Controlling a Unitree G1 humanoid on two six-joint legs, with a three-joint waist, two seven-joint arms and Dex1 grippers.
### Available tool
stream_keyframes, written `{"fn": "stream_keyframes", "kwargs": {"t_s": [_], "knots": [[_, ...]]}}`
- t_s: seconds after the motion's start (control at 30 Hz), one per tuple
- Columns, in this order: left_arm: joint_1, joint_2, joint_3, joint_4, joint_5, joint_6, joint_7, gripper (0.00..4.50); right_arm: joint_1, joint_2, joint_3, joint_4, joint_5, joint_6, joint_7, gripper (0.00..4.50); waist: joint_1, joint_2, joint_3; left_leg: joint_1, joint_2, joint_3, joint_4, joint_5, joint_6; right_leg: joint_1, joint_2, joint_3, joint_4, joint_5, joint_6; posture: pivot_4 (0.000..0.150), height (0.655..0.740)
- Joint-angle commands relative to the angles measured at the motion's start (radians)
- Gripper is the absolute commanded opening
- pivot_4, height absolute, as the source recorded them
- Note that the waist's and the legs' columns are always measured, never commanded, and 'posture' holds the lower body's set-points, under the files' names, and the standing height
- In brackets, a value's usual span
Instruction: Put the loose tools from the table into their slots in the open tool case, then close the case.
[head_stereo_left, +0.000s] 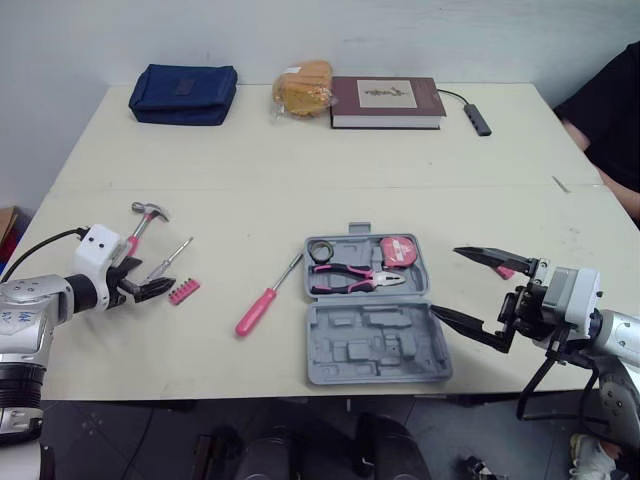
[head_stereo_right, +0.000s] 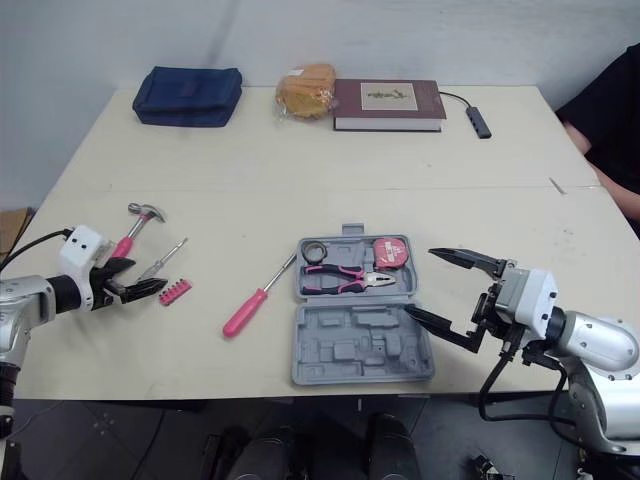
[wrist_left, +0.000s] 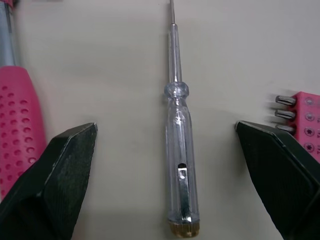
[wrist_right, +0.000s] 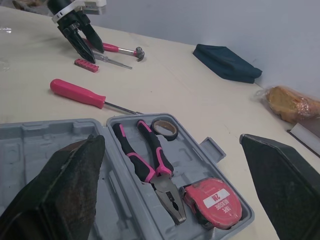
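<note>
Lying: clear screwdriver (wrist_left: 179, 150) near the counter's (head_stereo_left: 300, 160) left edge, long axis angled, tip toward the far right corner.
Left gripper (wrist_left: 165, 131): released, straddling its handle.
Right gripper (head_stereo_left: 444, 280): released, beside open case (head_stereo_left: 375, 350).

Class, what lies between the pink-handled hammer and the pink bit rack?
A slim screwdriver with a clear plastic handle, plain in the left wrist view.

Bright, even diffuse light; soft faint shadows; small glare on clear screwdriver (wrist_left: 179, 150).

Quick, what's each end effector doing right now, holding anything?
Left end effector: open, empty, aimed at the clear screwdriver.
Right end effector: open, empty, beside the tool case.
</note>
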Motion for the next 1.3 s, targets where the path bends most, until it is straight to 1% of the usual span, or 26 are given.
{"fn": "stream_keyframes", "kwargs": {"t_s": [0.03,0.17,0.27,0.3,0.37,0.47,0.6,0.73,0.83,0.9,0.97,1.1,1.2,1.23,1.3], "knots": [[-0.003,-0.004,-0.014,0.026,0.020,0.007,-0.006,3.61,0.009,-0.023,-0.038,-0.050,0.000,0.008,-0.015,4.50,0.000,0.000,0.000,0.000,0.000,0.000,0.000,0.000,0.000,0.000,0.000,0.000,0.000,0.000,0.000,0.150,0.7400],[-0.013,-0.024,-0.018,0.033,0.020,0.017,-0.012,1.85,0.028,-0.048,-0.050,-0.057,-0.011,0.005,0.001,4.50,0.003,0.000,0.000,0.000,0.000,0.000,0.001,0.000,0.000,0.000,0.000,0.000,0.002,0.000,0.000,0.150,0.7400],[-0.028,-0.033,-0.009,0.041,0.022,-0.009,-0.004,0.34,0.023,-0.058,-0.065,-0.055,-0.003,0.015,-0.010,4.50,0.002,0.000,0.000,0.000,0.000,0.000,0.002,0.000,0.000,0.000,-0.001,0.000,0.003,0.000,0.000,0.150,0.7400],[-0.028,-0.033,-0.007,0.037,0.022,-0.016,-0.006,0.10,0.023,-0.059,-0.069,-0.054,-0.002,0.014,-0.010,4.50,0.002,0.000,0.000,0.000,0.000,0.000,0.002,0.000,0.000,0.000,-0.001,0.000,0.003,0.000,0.000,0.150,0.7400],[-0.038,-0.030,0.007,0.002,0.006,-0.012,-0.009,0.10,0.029,-0.066,-0.084,-0.053,0.001,0.012,-0.001,4.50,0.002,0.000,0.000,0.000,0.000,0.000,0.002,0.000,0.000,0.000,-0.002,0.000,0.003,0.000,0.000,0.150,0.7400],[-0.076,-0.009,0.007,-0.149,-0.035,-0.012,-0.063,0.10,0.057,-0.101,-0.135,-0.040,0.009,0.012,0.041,4.50,0.008,-0.001,0.000,-0.001,0.000,0.000,0.002,0.000,0.000,0.000,-0.004,0.000,0.002,0.000,0.000,0.150,0.7400],[-0.120,-0.009,-0.069,-0.364,-0.094,0.032,-0.179,0.10,0.089,-0.149,-0.182,-0.007,0.007,0.011,0.101,4.50,0.024,-0.001,0.001,-0.004,0.000,-0.002,0.006,-0.001,0.002,0.000,-0.003,-0.001,0.002,0.000,0.000,0.150,0.7400],[-0.158,-0.036,-0.149,-0.539,-0.165,0.105,-0.250,0.10,0.117,-0.159,-0.207,0.002,0.015,0.026,0.123,4.50,0.023,-0.001,0.001,-0.002,-0.002,-0.002,0.006,-0.001,0.003,0.002,-0.003,0.000,0.001,0.001,0.001,0.150,0.7400],[-0.243,-0.134,-0.277,-0.679,-0.226,0.239,-0.229,0.10,0.179,-0.160,-0.247,0.017,-0.014,0.010,0.141,4.50,0.028,-0.001,0.001,-0.002,-0.002,-0.002,0.007,-0.001,0.003,0.002,-0.002,-0.001,0.002,0.001,0.001,0.150,0.7400],[-0.301,-0.189,-0.388,-0.706,-0.191,0.290,-0.215,0.10,0.208,-0.152,-0.259,0.008,-0.014,0.015,0.137,4.50,0.031,-0.001,0.001,-0.003,-0.002,-0.003,0.008,0.000,0.003,0.003,-0.001,-0.001,0.001,0.001,0.002,0.150,0.7400],[-0.355,-0.216,-0.494,-0.709,-0.147,0.313,-0.226,0.10,0.224,-0.145,-0.263,0.000,-0.013,0.019,0.128,4.50,0.028,-0.002,0.001,-0.003,-0.003,-0.003,0.008,0.000,0.004,0.004,0.000,0.000,0.000,0.002,0.003,0.150,0.7400],[-0.425,-0.263,-0.588,-0.716,-0.133,0.402,-0.207,0.10,0.246,-0.133,-0.274,-0.031,-0.019,0.022,0.097,4.50,0.018,-0.001,0.001,-0.002,-0.001,-0.002,0.008,0.000,0.003,0.004,0.002,0.002,0.000,0.002,0.003,0.150,0.7400],[-0.472,-0.263,-0.696,-0.656,-0.020,0.356,-0.198,0.10,0.301,-0.101,-0.286,-0.081,-0.023,0.026,0.066,4.50,0.027,-0.001,0.001,-0.002,0.002,-0.002,0.008,0.000,0.001,0.003,0.007,0.003,-0.002,0.001,0.002,0.150,0.7400],[-0.480,-0.263,-0.712,-0.644,-0.003,0.346,-0.201,0.10,0.311,-0.096,-0.287,-0.092,-0.024,0.027,0.061,4.50,0.029,-0.001,0.001,-0.002,0.003,-0.003,0.008,0.000,0.001,0.004,0.008,0.004,-0.001,0.001,0.002,0.150,0.7400],[-0.507,-0.309,-0.744,-0.621,0.003,0.366,-0.201,0.10,0.329,-0.084,-0.281,-0.121,-0.024,0.035,0.040,4.50,0.030,-0.001,0.001,-0.002,0.002,-0.003,0.008,0.000,0.001,0.004,0.007,0.006,-0.001,0.001,0.002,0.150,0.7400]]}}
